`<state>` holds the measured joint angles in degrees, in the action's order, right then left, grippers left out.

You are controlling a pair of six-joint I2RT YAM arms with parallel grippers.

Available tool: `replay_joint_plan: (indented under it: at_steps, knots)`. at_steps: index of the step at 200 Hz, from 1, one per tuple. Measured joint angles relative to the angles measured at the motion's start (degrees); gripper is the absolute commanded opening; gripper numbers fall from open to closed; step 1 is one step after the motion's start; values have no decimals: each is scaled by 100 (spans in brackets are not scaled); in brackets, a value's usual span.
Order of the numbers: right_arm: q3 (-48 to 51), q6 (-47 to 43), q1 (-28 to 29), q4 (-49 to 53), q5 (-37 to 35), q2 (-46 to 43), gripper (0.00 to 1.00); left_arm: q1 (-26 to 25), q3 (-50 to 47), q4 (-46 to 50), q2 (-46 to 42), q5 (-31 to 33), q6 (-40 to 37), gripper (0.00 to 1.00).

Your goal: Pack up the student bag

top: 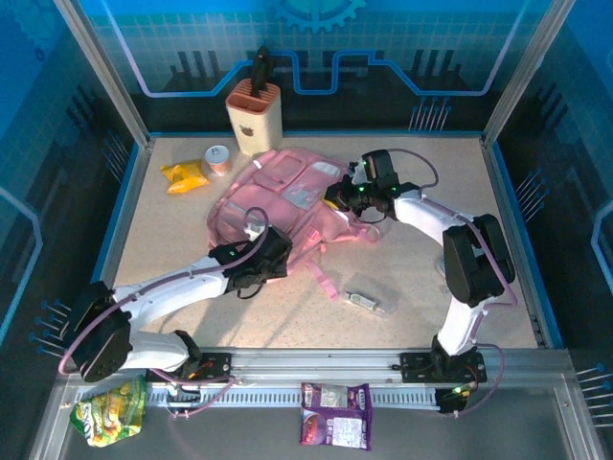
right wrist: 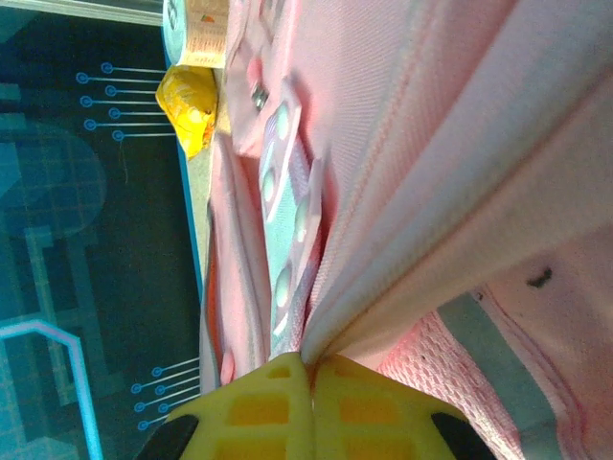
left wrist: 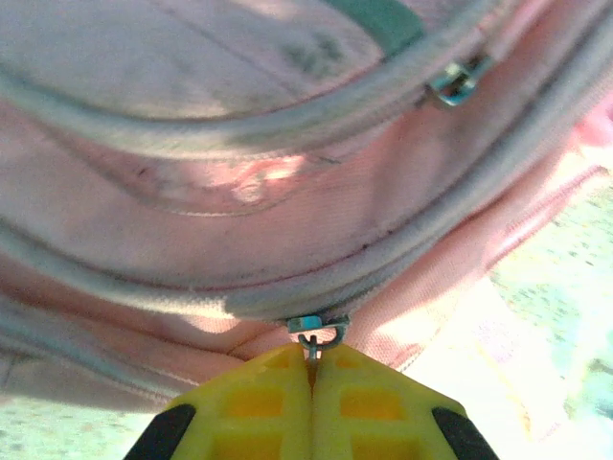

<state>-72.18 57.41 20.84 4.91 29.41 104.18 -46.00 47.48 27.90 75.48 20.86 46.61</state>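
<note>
Bag [top: 287,196]: pink, lay flat on the far half of the table [top: 412,278]. Left tool [left wrist: 309,362]: yellow fingers were closed on a metal zip pull [left wrist: 316,337] at the bag's near edge. Right tool [right wrist: 308,362]: closed, pinching a fold of the bag's fabric, possibly a strap edge, on its right side. Yellow packet [top: 184,174] and small roll [top: 219,159]: lay near the bag's left.

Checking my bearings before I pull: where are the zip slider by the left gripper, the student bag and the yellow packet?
zip slider [left wrist: 309,324], left wrist view, its metal body.
student bag [top: 273,206], top external view, pink front panel.
yellow packet [top: 184,174], top external view, its middle.
</note>
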Motion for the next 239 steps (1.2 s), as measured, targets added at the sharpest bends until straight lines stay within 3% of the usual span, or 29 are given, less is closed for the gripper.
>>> replay_joint_plan:
  at_steps: [32, 44, 81, 125, 157, 219, 239]
  knots:
    - [-50, -334, -85, 197, -201, -9, 49, -264, 304, 63, 479, 52, 358, 0]
    - [177, -385, -92, 177, -260, -184, 56, -273, 306, 122, 490, 83, 439, 0]
    - [1187, -254, 275, 96, -352, -1110, 59, -271, 299, 114, 404, 94, 450, 0]
    - [1644, 284, 1316, -177, -682, -1333, 52, -284, 295, 24, 348, -17, 446, 0]
    - [1646, 625, 1604, -494, -999, -1182, 48, -293, 295, 4, 348, -81, 444, 0]
    - [1469, 748, 1751, -693, -1309, -619, 2, -326, 295, -15, 348, -125, 428, 0]
    - [1480, 636, 1738, -599, -1338, -682, 0, -348, 293, 39, 332, -122, 428, 0]
